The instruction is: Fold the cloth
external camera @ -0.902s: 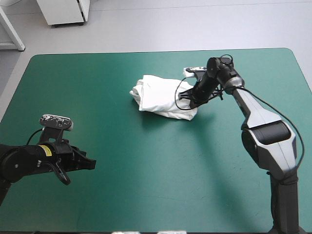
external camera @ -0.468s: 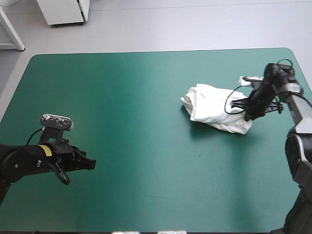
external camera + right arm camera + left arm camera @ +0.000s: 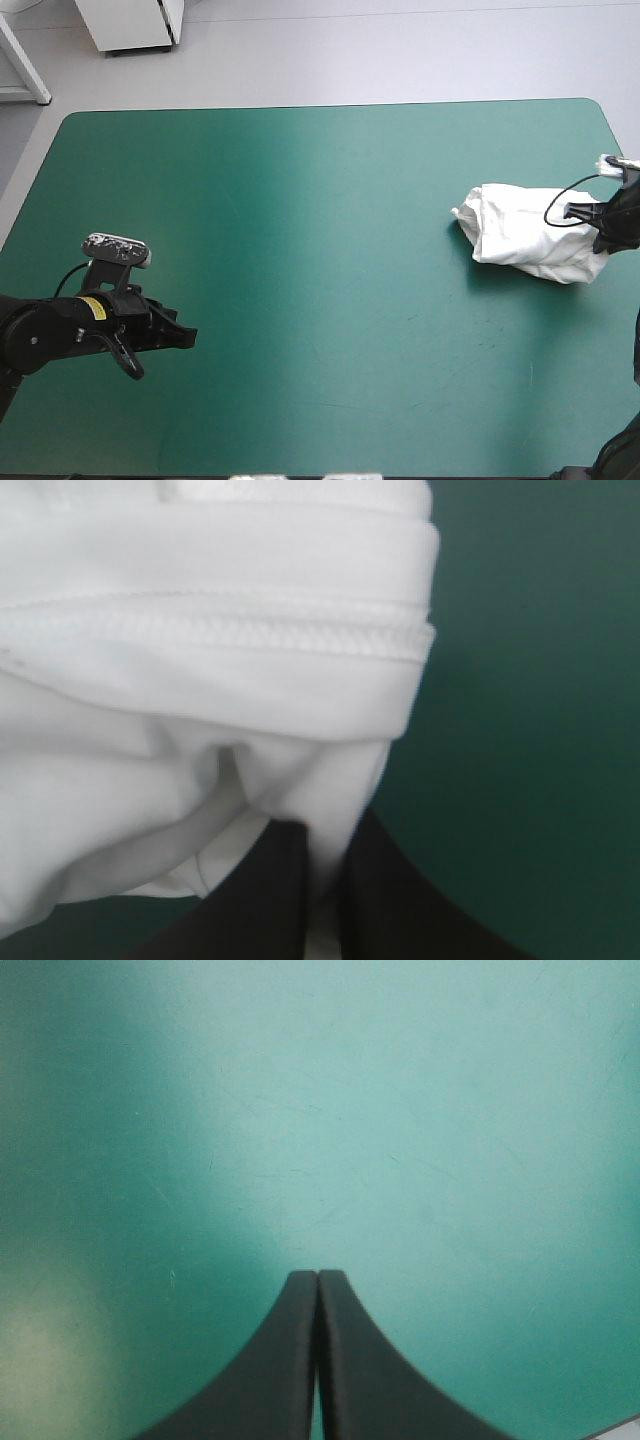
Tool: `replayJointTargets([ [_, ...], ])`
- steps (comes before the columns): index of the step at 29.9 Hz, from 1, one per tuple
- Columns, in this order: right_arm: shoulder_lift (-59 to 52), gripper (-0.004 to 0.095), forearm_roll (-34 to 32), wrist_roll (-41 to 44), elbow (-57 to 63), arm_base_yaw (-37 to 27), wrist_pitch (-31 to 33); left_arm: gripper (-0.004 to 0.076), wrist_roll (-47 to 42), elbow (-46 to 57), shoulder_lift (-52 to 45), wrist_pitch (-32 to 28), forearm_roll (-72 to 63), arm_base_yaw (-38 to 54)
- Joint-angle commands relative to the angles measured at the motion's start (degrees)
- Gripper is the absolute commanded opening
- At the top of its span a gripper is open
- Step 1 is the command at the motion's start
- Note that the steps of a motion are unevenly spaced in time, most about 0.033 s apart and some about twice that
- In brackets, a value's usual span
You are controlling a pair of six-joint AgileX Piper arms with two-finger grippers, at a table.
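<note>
Cloth: the white, short-sleeved fabric T-shirt (image 3: 520,232) is held up by the right gripper as a compact folded bundle over the right side of the table, close to the right edge and well apart from the left arm.
Bundle shape: several layers are stacked, with a stitched hem running across the upper layer in the right wrist view (image 3: 220,630). The outline is lumpy, not a crisp rectangle, and one corner pokes toward the left.
Right gripper: the right gripper (image 3: 592,213), with two broad black fin-shaped fingers, is clamped on the bundle's right-hand edge. Its wrist view (image 3: 322,832) shows a thin fold of white cloth pinched between the nearly meeting fingers.
Left gripper: the left gripper (image 3: 188,338) sits high over the near left of the table. Its fingers are pressed together in one pointed arch (image 3: 317,1276) and grasp nothing.
Surface: the smooth teal-green table cover (image 3: 300,200) shows bare ahead of the left gripper.
Progress: late, by my reading. The folds look made, since the shirt is already a bundle.
Left to do: probably letting go of the pinched edge and drawing the arm clear. The bundle could also take some tidying.
Risk: the pinched fold may lift or drag open on release.
</note>
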Motion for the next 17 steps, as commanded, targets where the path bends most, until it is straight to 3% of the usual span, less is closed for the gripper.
replayJointTargets([
  [1,-3.34,-0.0017,-0.51,-0.60,-1.22,-1.51,1.26,-0.0009,0.03,-1.37,-0.40,-2.52,-0.96,0.11],
  [8,-3.34,-0.0014,2.66,0.01,-1.22,-1.51,1.26,-0.0009,0.14,-1.37,-0.40,-3.38,-0.96,0.11],
  [10,-3.34,0.0032,2.69,0.28,-1.22,-1.51,1.26,-0.0009,0.14,-1.37,-0.40,-3.58,-0.96,0.11],
  [17,-5.01,0.0515,1.52,0.78,-1.22,-1.51,1.26,-0.0009,0.14,-1.37,-0.40,-3.58,-0.96,0.11],
])
